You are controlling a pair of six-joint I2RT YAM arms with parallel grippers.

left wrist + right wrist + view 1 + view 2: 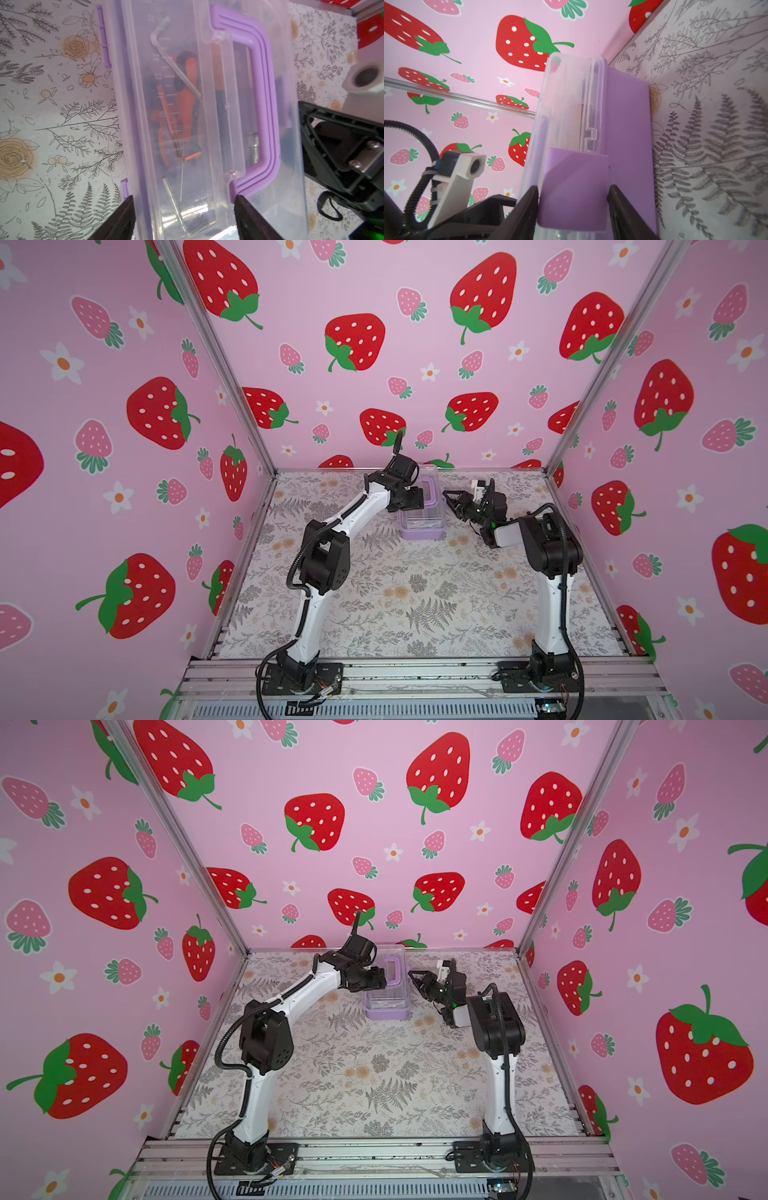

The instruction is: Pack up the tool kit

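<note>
Two arms rise from the rail (415, 674) along the bottom edge of both top views and lean away over the floral table (415, 605). No loose tool lies on it, so I judge the filling done and the closing in hand. Above the middle of both top views, just short of the back wall (415, 364), the lilac box (419, 533) sits flat on the table with both grippers at it. The clear lid (566, 93) is down on the box, its purple handle (261, 83) lying flat on top. Through the lid, in the left wrist view, I can see the orange-handled pliers (190, 68) and a silver hex key (154, 41) lying across them. The left gripper (184, 205) comes in from the left of the top views with its jaws spread wide over one end of the lid, most likely to keep the box from sliding. Whether it squeezes the lid or only rests on it, I cannot tell. The right gripper (573, 187) reaches in from the right to the box's long right side, where a purple latch (575, 166) sits between its jaws. They stand apart, close against the latch's edges, and I cannot tell if they pinch it or have let go. Nor can I tell if the latch is snapped home.
</note>
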